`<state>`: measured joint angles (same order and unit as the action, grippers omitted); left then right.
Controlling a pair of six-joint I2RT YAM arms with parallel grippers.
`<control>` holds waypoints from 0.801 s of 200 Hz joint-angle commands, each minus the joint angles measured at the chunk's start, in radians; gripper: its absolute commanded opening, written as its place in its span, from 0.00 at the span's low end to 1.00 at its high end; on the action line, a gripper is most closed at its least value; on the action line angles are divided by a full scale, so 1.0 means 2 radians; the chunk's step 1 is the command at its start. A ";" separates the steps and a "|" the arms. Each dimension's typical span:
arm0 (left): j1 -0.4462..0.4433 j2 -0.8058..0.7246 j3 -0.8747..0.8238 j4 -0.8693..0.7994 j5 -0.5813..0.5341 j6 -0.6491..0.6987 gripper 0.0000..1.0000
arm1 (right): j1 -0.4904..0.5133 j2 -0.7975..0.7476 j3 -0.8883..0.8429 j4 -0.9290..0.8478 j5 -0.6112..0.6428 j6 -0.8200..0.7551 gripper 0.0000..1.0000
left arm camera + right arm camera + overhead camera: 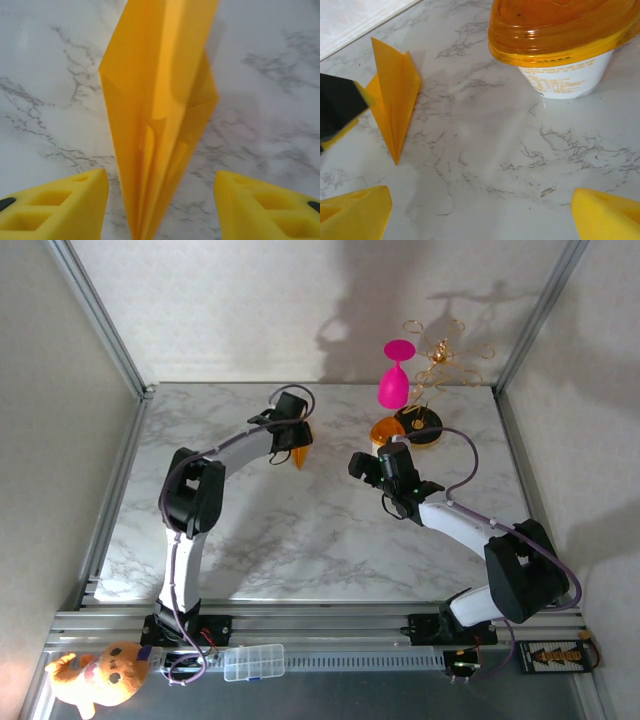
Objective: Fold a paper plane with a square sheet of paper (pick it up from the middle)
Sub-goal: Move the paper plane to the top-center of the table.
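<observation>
The square sheet of paper is folded into a narrow, pointed yellow-orange paper plane (301, 455) that lies on the marble table at the back, left of the middle. My left gripper (296, 440) hangs over it, open. In the left wrist view the paper plane (160, 100) runs up the middle between my yellow fingers (55, 205), and marble shows on both sides of it, so neither pad touches it. My right gripper (372, 462) is open over bare marble to the right of the plane (395, 95), with nothing between its pads (350, 215).
A white cup with an orange lid (560, 45) stands just beyond my right gripper. Behind it are an orange-and-black disc (420, 425), a pink goblet (394, 380) and a gold wire stand (440, 355). Metal frame posts (110, 340) edge the table.
</observation>
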<state>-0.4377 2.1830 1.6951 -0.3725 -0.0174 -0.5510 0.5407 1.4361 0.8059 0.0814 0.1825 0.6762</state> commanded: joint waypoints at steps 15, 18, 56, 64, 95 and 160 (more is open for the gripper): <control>-0.005 0.028 0.037 -0.018 -0.009 -0.002 0.52 | -0.003 0.004 0.009 -0.004 -0.005 0.006 0.92; -0.005 0.030 0.038 -0.018 -0.009 -0.001 0.51 | -0.003 0.004 0.009 -0.003 -0.006 0.006 0.92; -0.010 0.036 0.057 -0.043 -0.042 0.002 0.48 | -0.003 0.014 0.010 -0.001 -0.018 0.010 0.91; -0.011 0.032 0.057 -0.050 -0.055 0.002 0.51 | -0.003 0.016 0.010 -0.001 -0.019 0.010 0.91; -0.015 0.007 0.042 -0.041 -0.065 0.010 0.51 | -0.003 0.018 0.010 0.002 -0.021 0.012 0.91; -0.015 0.051 0.074 -0.046 -0.036 0.013 0.43 | -0.003 0.018 0.008 0.002 -0.024 0.014 0.91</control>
<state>-0.4625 2.2520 1.7889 -0.4282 -0.0761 -0.5388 0.5407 1.4685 0.8059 0.0826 0.1337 0.6949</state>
